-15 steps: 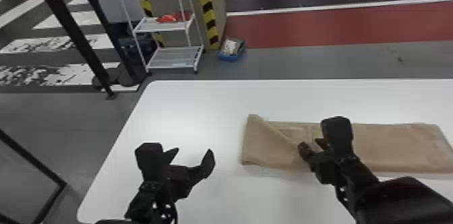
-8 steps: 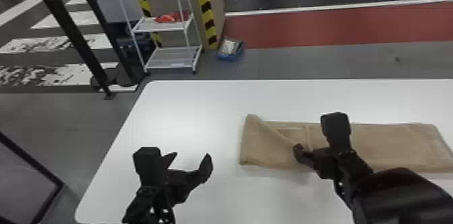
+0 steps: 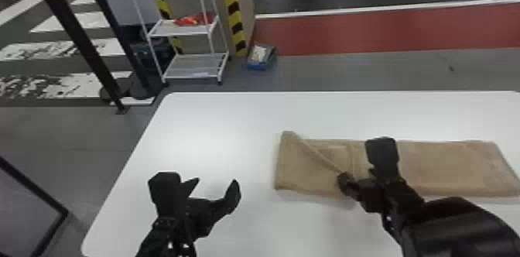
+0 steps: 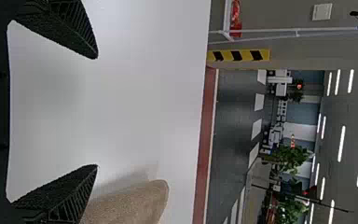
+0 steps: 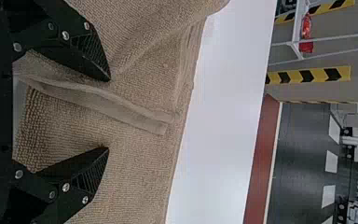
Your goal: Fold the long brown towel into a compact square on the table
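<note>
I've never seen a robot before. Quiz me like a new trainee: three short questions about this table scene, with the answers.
1. True or false: the left tool stands open and grips nothing.

2. Which tool is over the brown towel?
a) only the left tool
b) only the right tool
c) both tools

3. Fill in the blank: the towel lies on a table whose top is ______ in colour.

Key: 1. true; 2. b; 3. white
</note>
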You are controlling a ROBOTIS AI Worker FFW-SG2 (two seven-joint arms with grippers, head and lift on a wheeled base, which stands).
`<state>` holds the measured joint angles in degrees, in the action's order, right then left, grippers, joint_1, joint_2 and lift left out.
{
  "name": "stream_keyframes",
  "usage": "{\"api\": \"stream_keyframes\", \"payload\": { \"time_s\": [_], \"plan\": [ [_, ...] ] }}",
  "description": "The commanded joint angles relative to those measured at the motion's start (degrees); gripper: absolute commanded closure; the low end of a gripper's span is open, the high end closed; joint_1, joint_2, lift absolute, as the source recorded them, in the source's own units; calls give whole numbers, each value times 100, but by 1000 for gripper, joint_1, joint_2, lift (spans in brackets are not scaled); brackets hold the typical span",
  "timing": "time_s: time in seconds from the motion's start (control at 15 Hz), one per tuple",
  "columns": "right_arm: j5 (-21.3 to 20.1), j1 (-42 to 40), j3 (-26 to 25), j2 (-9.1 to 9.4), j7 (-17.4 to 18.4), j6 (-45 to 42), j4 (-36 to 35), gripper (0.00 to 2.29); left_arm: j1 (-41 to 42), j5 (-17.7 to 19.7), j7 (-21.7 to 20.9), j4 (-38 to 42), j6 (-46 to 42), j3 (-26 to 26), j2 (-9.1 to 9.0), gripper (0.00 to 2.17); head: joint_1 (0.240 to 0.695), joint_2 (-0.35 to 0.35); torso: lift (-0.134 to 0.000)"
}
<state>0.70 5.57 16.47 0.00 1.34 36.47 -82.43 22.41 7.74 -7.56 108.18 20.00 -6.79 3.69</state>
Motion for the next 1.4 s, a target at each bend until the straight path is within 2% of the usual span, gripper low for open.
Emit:
{"api": "stream_keyframes", "payload": {
  "time_s": [0.0,0.13,0.33,0.4,0.47,0.53,0.8,0.93,1.0,1.33],
  "plan": [
    [0,-39,23,5,-2,-30,-62,407,17,0,0,36,0,11,0,33,695,206,-57],
    [-17,-39,32,5,-2,5,-71,586,70,0,9,72,0,2,0,33,695,208,-57],
    [-17,-48,58,5,7,23,-115,583,96,8,9,124,0,-16,0,33,695,211,-57],
    [-35,-56,85,5,77,128,-168,562,105,0,9,133,0,-7,0,33,695,212,-57],
    [-44,-74,111,5,130,181,-221,363,114,0,9,142,0,2,0,33,695,212,-57],
    [-53,-74,120,5,139,181,-247,306,123,0,9,151,0,2,0,33,695,212,-57],
    [-105,5,216,5,148,146,-238,306,167,0,9,168,0,11,0,33,695,214,-57],
    [-114,67,260,5,148,146,-185,343,219,0,9,186,-53,-16,0,33,695,217,-57],
    [-123,93,278,5,139,146,-168,505,255,0,9,195,-141,-16,0,33,695,218,-57],
    [-105,146,357,5,148,304,-89,522,360,8,17,300,-176,-42,0,33,695,231,-57]
  ]
}}
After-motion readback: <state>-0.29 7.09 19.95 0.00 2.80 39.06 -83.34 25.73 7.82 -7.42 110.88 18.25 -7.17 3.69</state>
